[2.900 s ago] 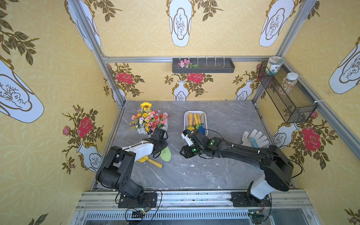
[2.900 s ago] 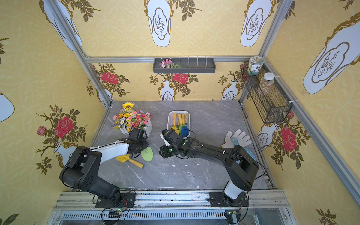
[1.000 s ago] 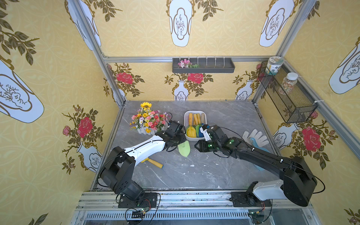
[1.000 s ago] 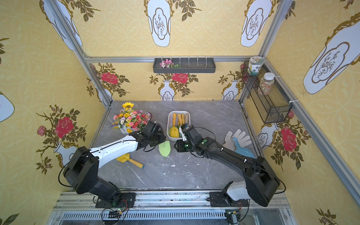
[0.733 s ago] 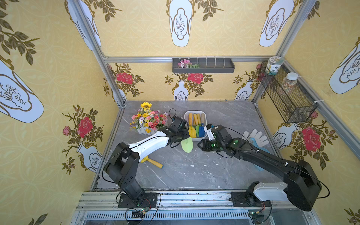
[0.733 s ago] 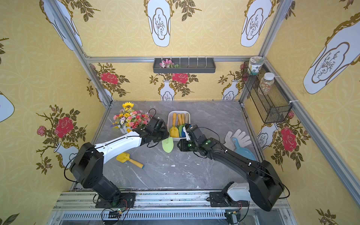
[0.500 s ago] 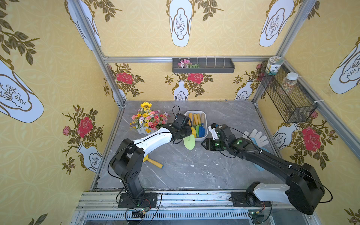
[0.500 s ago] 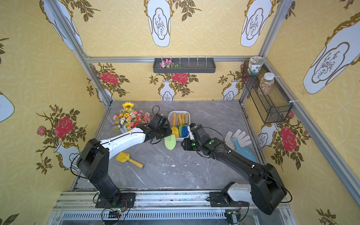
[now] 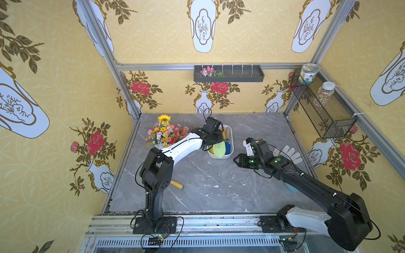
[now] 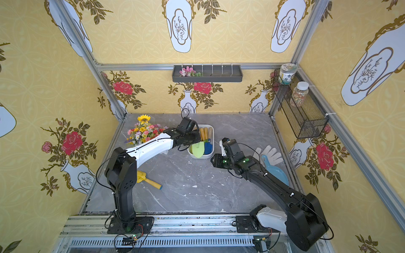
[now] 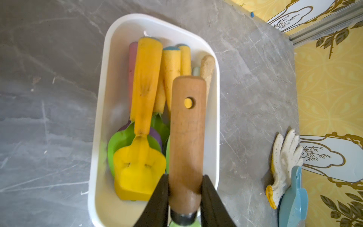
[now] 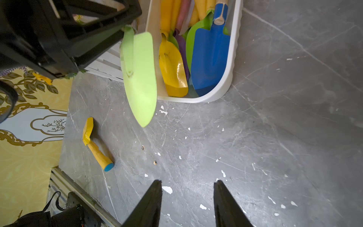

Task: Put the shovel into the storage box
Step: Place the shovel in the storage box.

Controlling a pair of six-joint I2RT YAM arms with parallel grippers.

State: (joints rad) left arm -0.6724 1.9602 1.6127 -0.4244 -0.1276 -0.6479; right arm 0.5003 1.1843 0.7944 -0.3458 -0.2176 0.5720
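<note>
The shovel (image 9: 219,149) has a light green blade and a brown wooden handle (image 11: 186,127). My left gripper (image 11: 185,180) is shut on that handle near the blade. It holds the shovel in the air over the near end of the storage box (image 9: 231,144), with the blade (image 12: 140,78) hanging past the box's near left corner. The box (image 10: 201,156) is a white tub, and several coloured shovels lie in it. My right gripper (image 12: 187,184) is open and empty. It hovers over bare table to the right of the box (image 12: 231,64).
A yellow shovel (image 10: 149,180) lies on the table at the near left, by the left arm's base. A flower bouquet (image 9: 166,133) stands left of the box. A white glove (image 9: 289,151) and a blue scoop (image 10: 274,168) lie at the right edge.
My left gripper has carried the green shovel from the table's left middle back and right, to over the box. My right gripper has drawn back to the right, away from the box.
</note>
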